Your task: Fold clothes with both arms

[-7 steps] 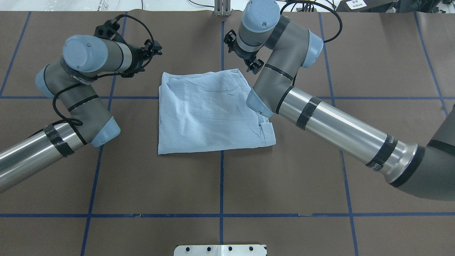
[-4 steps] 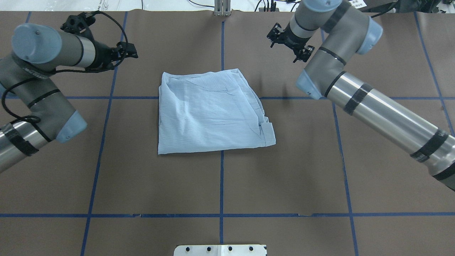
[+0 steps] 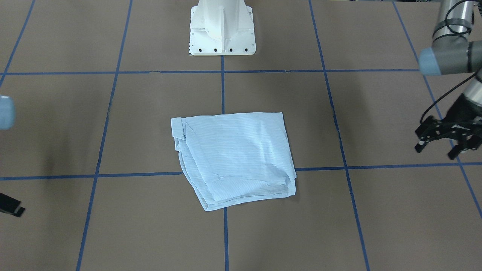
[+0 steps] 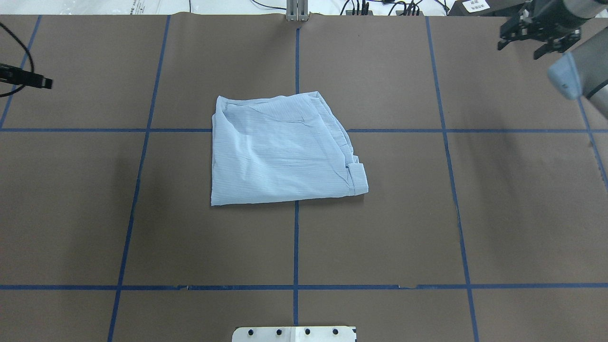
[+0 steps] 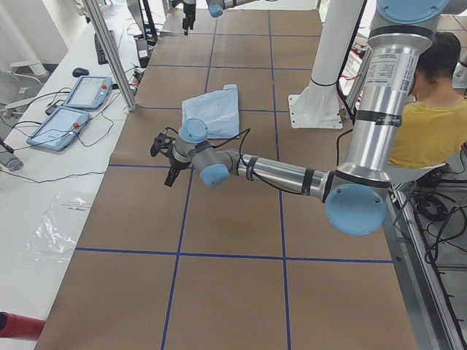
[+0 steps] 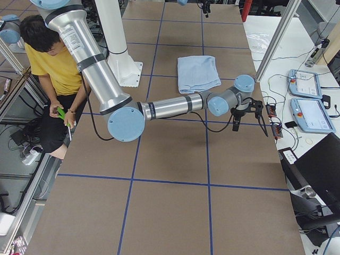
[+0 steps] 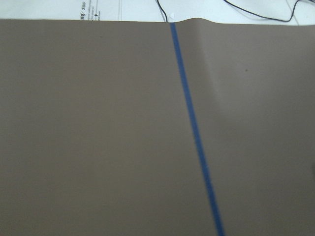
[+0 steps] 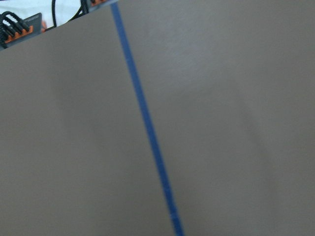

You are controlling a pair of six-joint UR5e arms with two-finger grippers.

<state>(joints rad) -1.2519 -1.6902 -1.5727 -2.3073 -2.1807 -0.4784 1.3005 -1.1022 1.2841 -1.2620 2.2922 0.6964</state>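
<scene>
The light-blue pinstriped shirt (image 4: 285, 152) lies folded into a rough square in the middle of the table, also in the front-facing view (image 3: 233, 158). No arm touches it. My left gripper (image 3: 437, 148) hangs open and empty far out to the robot's left; in the overhead view only one of its fingertips (image 4: 33, 81) shows at the left edge. My right gripper (image 4: 521, 49) is open and empty at the far right corner, well away from the shirt. Both wrist views show brown table cover, a blue tape line and some cables past the table's far edge.
The white pedestal base (image 3: 222, 30) stands at the robot's edge of the table. Blue tape lines grid the brown cover (image 4: 380, 228). A person in a yellow shirt (image 6: 50, 58) sits behind the robot. Teach pendants (image 5: 73, 109) lie on the side bench.
Both arms have swung outward, away from the shirt, the left to the left edge and the right to the far right corner. The shirt has not moved.
</scene>
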